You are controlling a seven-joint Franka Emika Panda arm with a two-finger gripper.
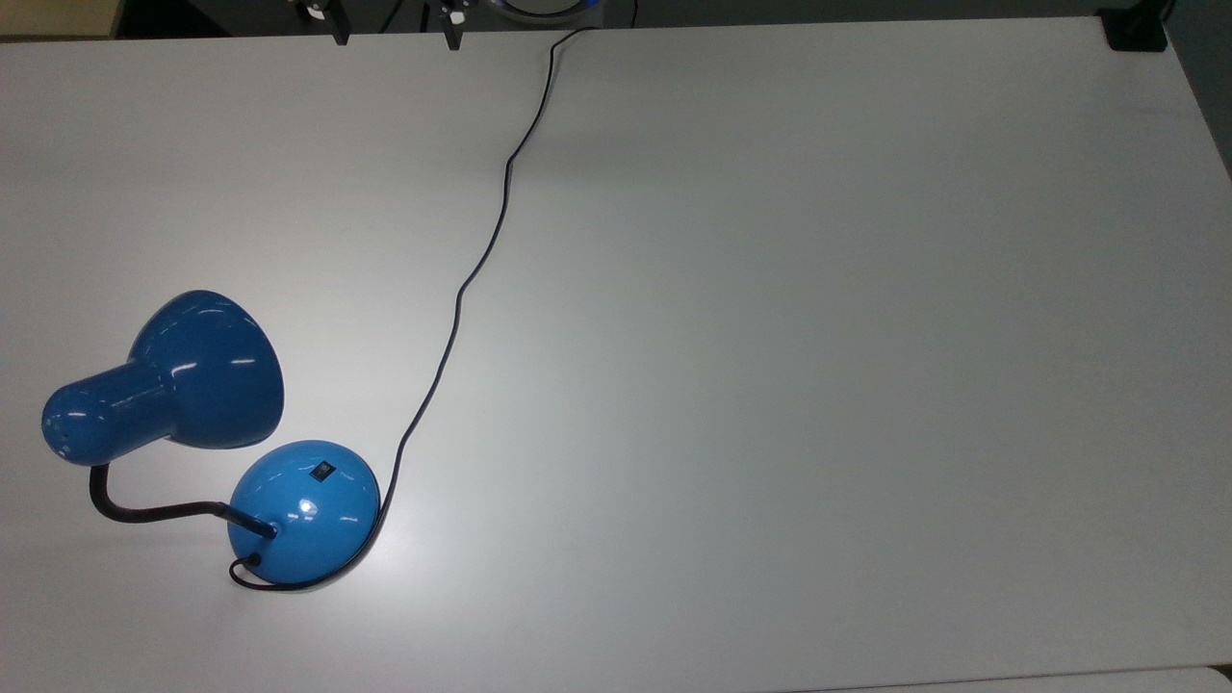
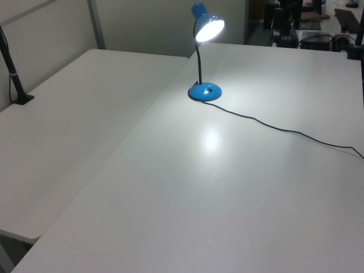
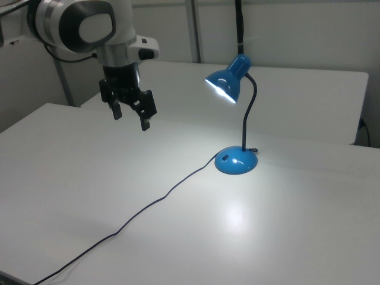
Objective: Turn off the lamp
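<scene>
The lamp (image 3: 236,119) is lit, and you can see its glow pooled on the white table (image 3: 285,237). It stands well to the right view's right of your claw (image 3: 131,117), which hangs above the table with fingers spread wide and holding nothing. The rocker switch (image 1: 322,471) sits on the domed base (image 3: 236,161). The black cord (image 3: 148,205) trails across the table below the claw.

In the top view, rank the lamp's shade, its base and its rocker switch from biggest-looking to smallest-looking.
1. Shade: looks largest, though it sits higher and nearer the camera, which may inflate it.
2. Base: clearly smaller-looking than the shade.
3. Rocker switch: by far the smallest, a small black patch on the base.
</scene>
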